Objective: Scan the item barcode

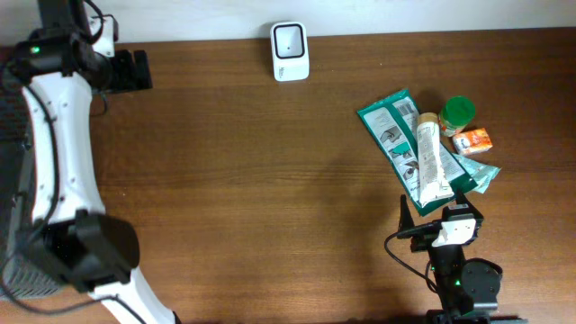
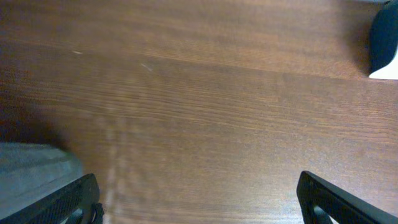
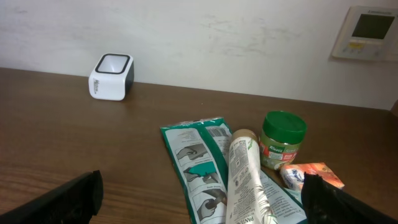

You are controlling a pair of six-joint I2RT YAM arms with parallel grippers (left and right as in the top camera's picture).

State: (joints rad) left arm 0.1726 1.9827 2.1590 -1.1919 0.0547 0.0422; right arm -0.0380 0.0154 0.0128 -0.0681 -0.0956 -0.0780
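Although the overhead view flattens the tube (image 1: 430,160) into a pale strip at the right of the frame, the right wrist view shows it as a rounded white cylinder with grey print and a tan cap. It lies on top of the green packet (image 1: 389,126), a flat glossy teal pouch with white panels of line drawings. Upright just beside the tube's cap end stands a short jar (image 1: 457,112) with a green lid and a green label. A small orange packet (image 1: 473,139) lies just beside the jar.

Well apart from these, at the upper middle of the overhead frame, the scanner (image 1: 290,51) sits at the far edge of the table (image 1: 243,180). It is a white box with rounded corners and a dark window. The right wrist view shows the pale wall (image 3: 205,37) behind it and a panel (image 3: 367,31) mounted at the upper right.

The right gripper (image 1: 438,219), at the lower right of the overhead frame just below the tube, has its fingers spread wide and holds nothing. The left gripper (image 2: 198,180), at the overhead's upper left, is likewise spread wide and empty. Its own view shows brown wood grain and a dark rounded shape (image 2: 385,37) cropped at the upper right, which I cannot identify.
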